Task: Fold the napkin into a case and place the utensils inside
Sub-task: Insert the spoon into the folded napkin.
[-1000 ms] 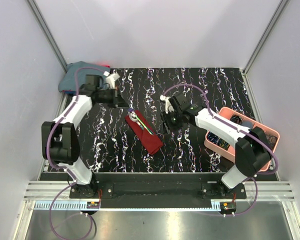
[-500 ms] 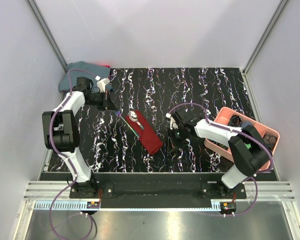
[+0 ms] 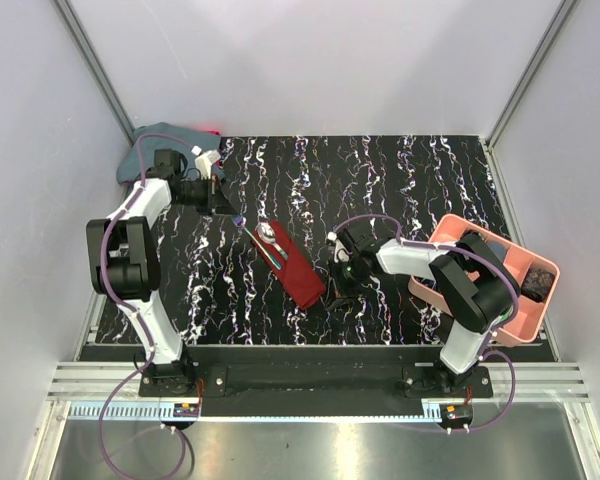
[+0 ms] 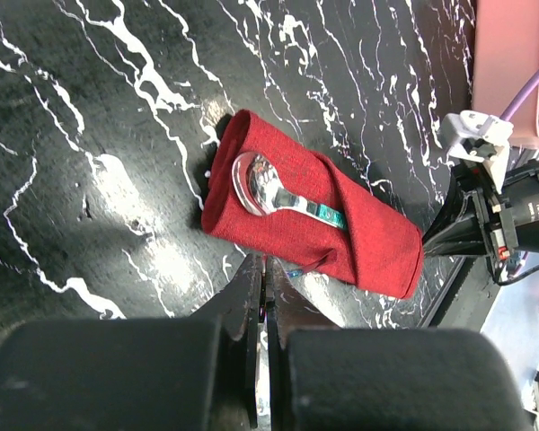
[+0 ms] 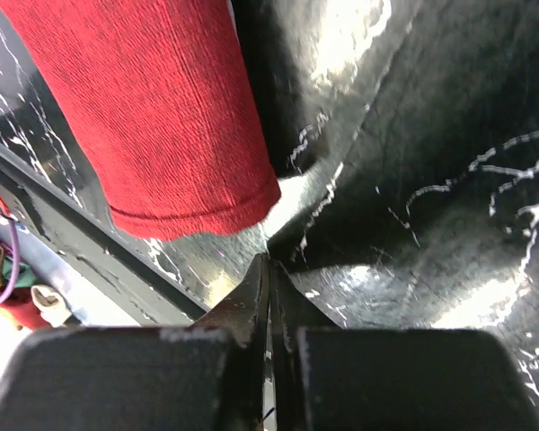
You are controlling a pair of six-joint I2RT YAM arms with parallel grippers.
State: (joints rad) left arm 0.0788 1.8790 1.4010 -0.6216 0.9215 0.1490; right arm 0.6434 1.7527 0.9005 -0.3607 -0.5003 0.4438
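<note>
The dark red napkin (image 3: pixel 292 268) lies folded as a narrow case (image 4: pixel 341 224) on the black marbled table, slanting from upper left to lower right. A spoon sits in it: its shiny bowl (image 4: pixel 256 175) sticks out of the open upper end and a teal handle (image 4: pixel 329 214) shows in the fold. My left gripper (image 3: pixel 232 212) is shut on the end of a thin utensil, just off that upper end; its tip (image 4: pixel 265 269) hovers beside the case. My right gripper (image 3: pixel 337 290) is shut and empty by the case's lower end (image 5: pixel 162 117), with its tip (image 5: pixel 268 265) close to the cloth edge.
A pink tray (image 3: pixel 525 330) with cables and small items stands at the right, under the right arm's elbow. A blue-grey cloth bundle (image 3: pixel 155 140) lies at the back left corner. White walls enclose the table on three sides.
My right gripper shut and drew back down to the case's lower right end. My left arm pulled away a little toward the back left. The case and spoon stayed put, but the thin utensil moved left with my left gripper.
</note>
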